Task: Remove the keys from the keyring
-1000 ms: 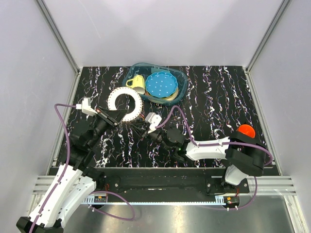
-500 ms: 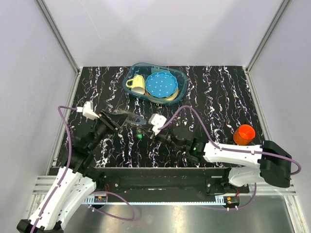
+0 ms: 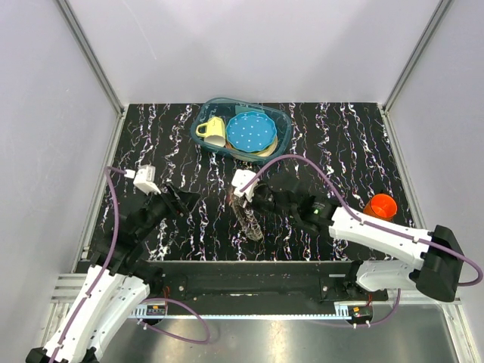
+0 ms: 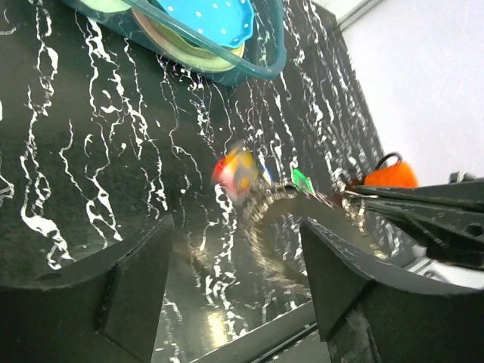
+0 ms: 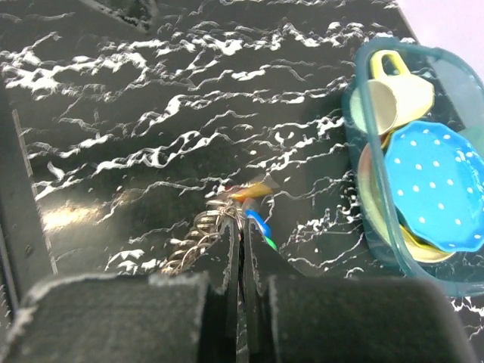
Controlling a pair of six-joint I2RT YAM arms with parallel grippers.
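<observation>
Right wrist view: my right gripper [image 5: 240,231] is pinched tight on the keyring [image 5: 221,212] near the middle of the table [image 3: 340,144]. The keys [image 5: 255,208] bunch at my fingertips, and the speckled fob [image 5: 189,243] trails beside them. My left gripper [image 4: 234,227] is spread apart, holding nothing. The teal bin [image 3: 278,121] holds a yellow cup [image 3: 211,128] and a blue dotted plate [image 3: 251,131].
</observation>
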